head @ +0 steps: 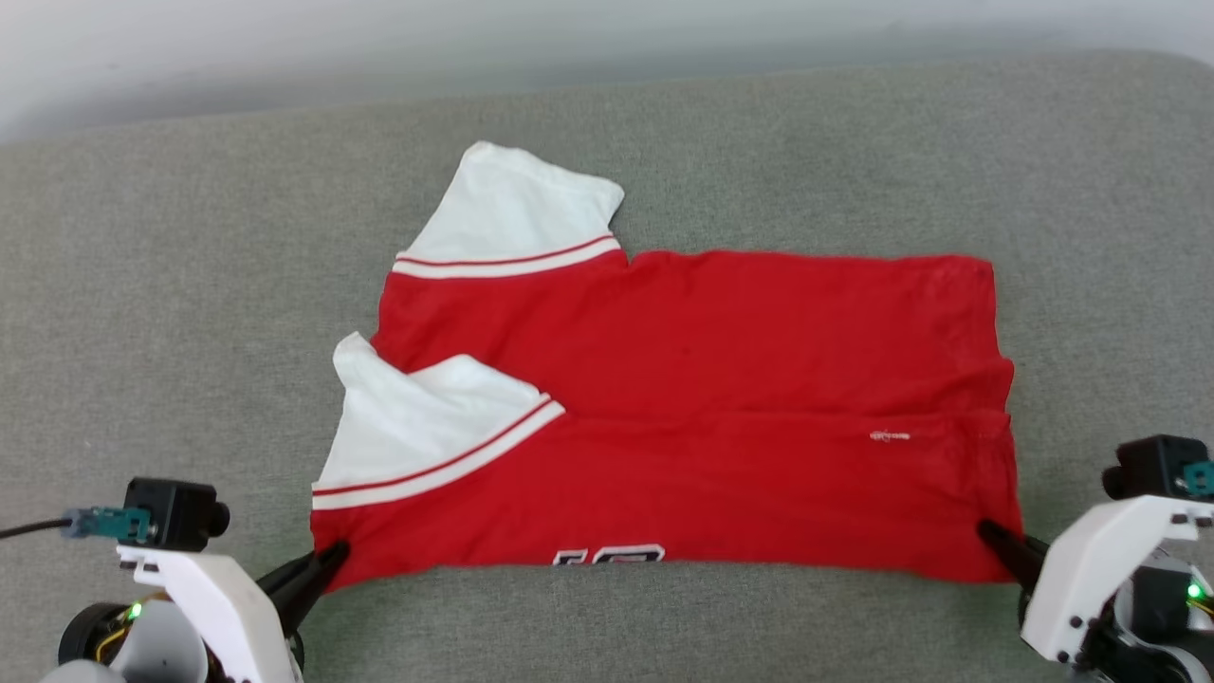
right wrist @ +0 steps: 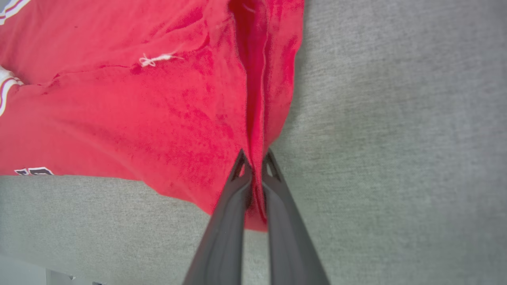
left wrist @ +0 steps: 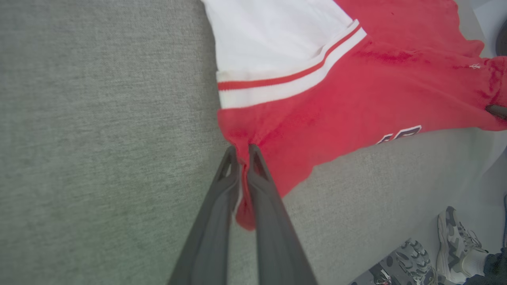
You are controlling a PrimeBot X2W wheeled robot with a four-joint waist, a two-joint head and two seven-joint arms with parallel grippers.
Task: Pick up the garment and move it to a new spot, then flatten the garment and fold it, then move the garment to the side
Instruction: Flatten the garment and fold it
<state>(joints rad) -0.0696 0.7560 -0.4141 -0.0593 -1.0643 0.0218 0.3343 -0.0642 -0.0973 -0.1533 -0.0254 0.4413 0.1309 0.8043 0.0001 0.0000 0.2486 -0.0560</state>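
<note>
Garment [head: 721, 379] folded lengthwise, flat on grey surface [head: 854, 142]; left end effector [head: 332, 555] clamped on its near sleeve-side corner, right end effector [head: 991, 533] on near hem corner. Surface extends beyond every garment edge.

The garment [head: 759, 379] is soft, matt knit cloth, slightly fuzzy, with ribbed striped trim. The bench [head: 190, 285] is covered in coarse, matt grey woven fabric. The fingers [left wrist: 212, 229] look like smooth, dull dark plastic.

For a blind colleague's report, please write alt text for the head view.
A red garment with white sleeves lies partly folded on a grey surface. The left hand pinches its near left corner and the right hand its near right corner.
</note>
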